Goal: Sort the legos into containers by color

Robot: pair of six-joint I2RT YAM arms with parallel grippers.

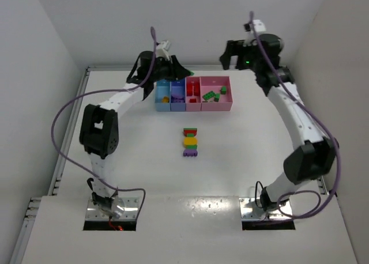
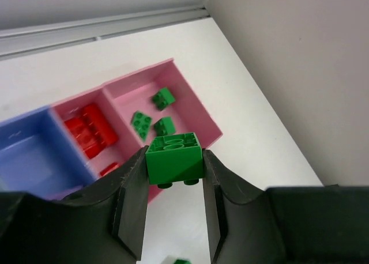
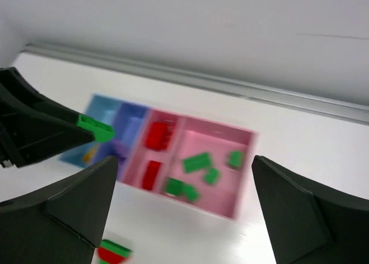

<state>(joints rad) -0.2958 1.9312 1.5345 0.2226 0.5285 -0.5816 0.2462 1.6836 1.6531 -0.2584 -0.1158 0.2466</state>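
Right now your left gripper [image 2: 174, 177] is clamped on a green brick [image 2: 174, 155], held above the containers [image 1: 216, 108]. Your right gripper [image 3: 184, 189] hangs above the containers too, jaws wide apart and empty. Several green bricks [image 2: 164, 98] already lie in the wide pink bin [image 2: 193, 102], red bricks [image 2: 89, 128] in the narrow pink one, purple bricks [image 1: 179, 94] in the periwinkle one. Left to do, I'd judge: drop this green, then break up the mixed clump [image 1: 190, 142] on the tabletop [image 1: 259, 160] just in front of the containers.
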